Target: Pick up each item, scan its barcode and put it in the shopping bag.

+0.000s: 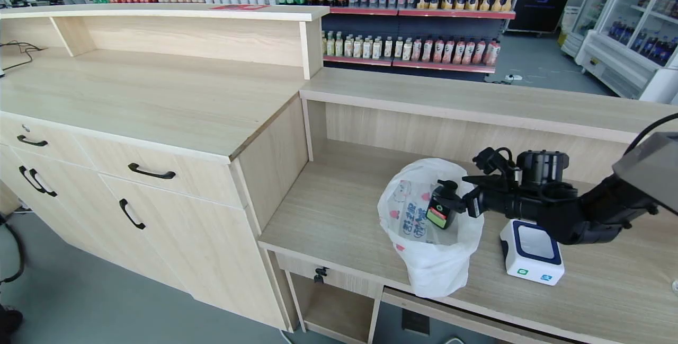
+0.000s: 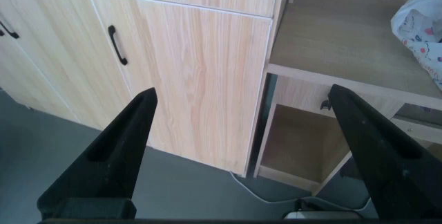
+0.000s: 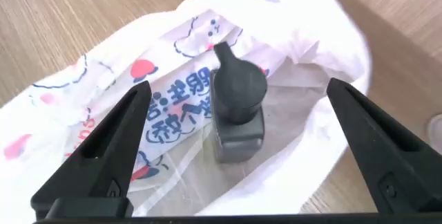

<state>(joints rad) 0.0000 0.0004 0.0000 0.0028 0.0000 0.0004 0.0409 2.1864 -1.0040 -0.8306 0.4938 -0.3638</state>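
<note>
Noted right fingers [image 3: 103, 155] released wide over dark black-capped bottle [image 3: 237, 113] inside white printed plastic bag [image 1: 424, 270], likely deposit; white-blue box scanner [image 1: 531, 253] at bag's 3 o'clock; left fingers [image 2: 110, 155] spread.

The right arm [image 1: 577, 217] is matte black with rounded, bulging joints. Just behind the right gripper [image 1: 460, 193] sits a stubby black cylinder [image 1: 542, 166] among small brackets. Farther back from the gripper is a flat grey shell [image 1: 654, 169], with a thin black cable [image 1: 643, 133] arching over it. The fingers [image 3: 97, 155] of this gripper and of the left gripper [image 2: 243, 94] are plain black wedges tapering to narrow tips.
</note>
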